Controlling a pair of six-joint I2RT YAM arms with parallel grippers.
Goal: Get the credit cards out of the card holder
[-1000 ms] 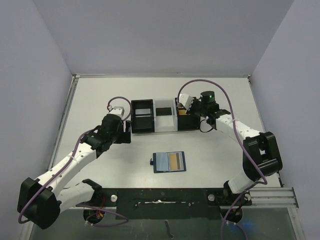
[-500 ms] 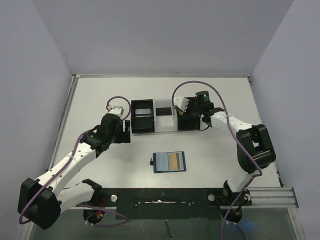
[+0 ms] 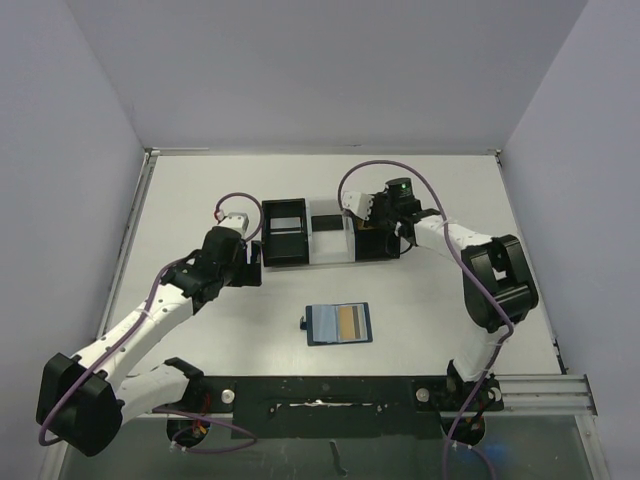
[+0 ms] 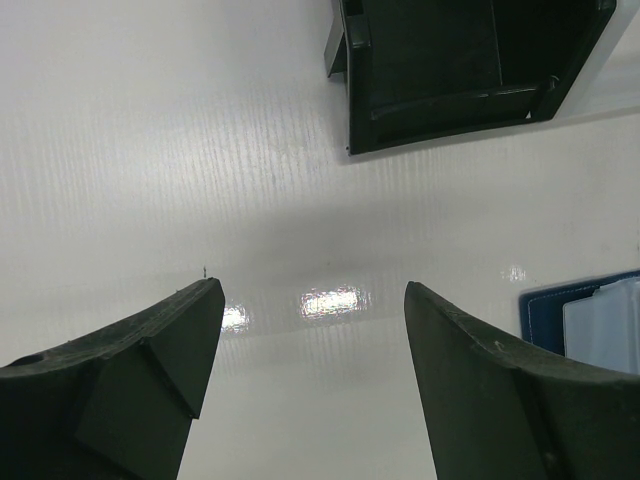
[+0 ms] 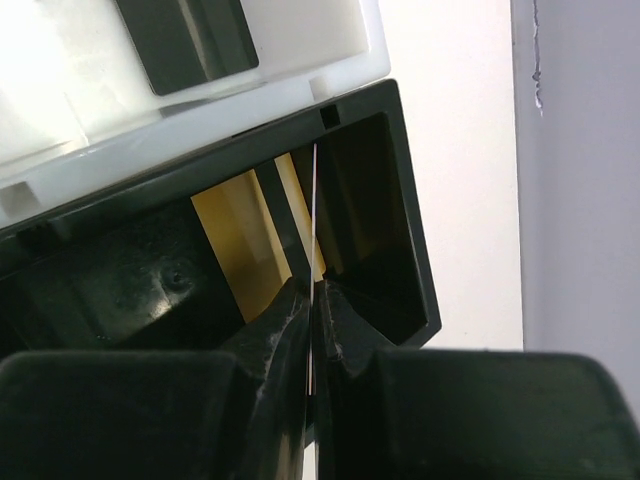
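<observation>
White glossy worktop (image 3: pixel 200 220) carries everything. Next in size is the set of two black plastic boxes (image 3: pixel 285 258) joined by a clear middle section, lying toward the far side between the two arms. Nearer the arm bases and well apart from the boxes, the small navy-blue bifold card holder (image 3: pixel 320 326) lies opened flat, lighter blue inside. A gold-tan credit card (image 3: pixel 352 322) shows in its slots, and the left wrist view catches one corner of the holder with a pale bluish card (image 4: pixel 606 325) tucked into it.

Over the right-hand black box (image 5: pixel 405 200) the right pincer (image 5: pixel 312 298) is pressed fully together on a thin pale card (image 5: pixel 314 190), which shows edge-on as a bright upright line. A yellow card (image 5: pixel 232 240) sits inside that box; whether it lies flat or leans I cannot tell. The left pincer (image 4: pixel 312 295) hangs with its fingers wide apart above bare worktop, between the left box and the holder, with nothing in it.

The cards look light, stiff and slick. One should slide out of its slot cleanly if pulled along the slot, but it could skate out of a loose pinch. The best hold is probably on the exposed short edge, squeezed across the two flat faces. The holder is soft and light, so it will likely drag along unless the free pincer pins its blue flap down.
</observation>
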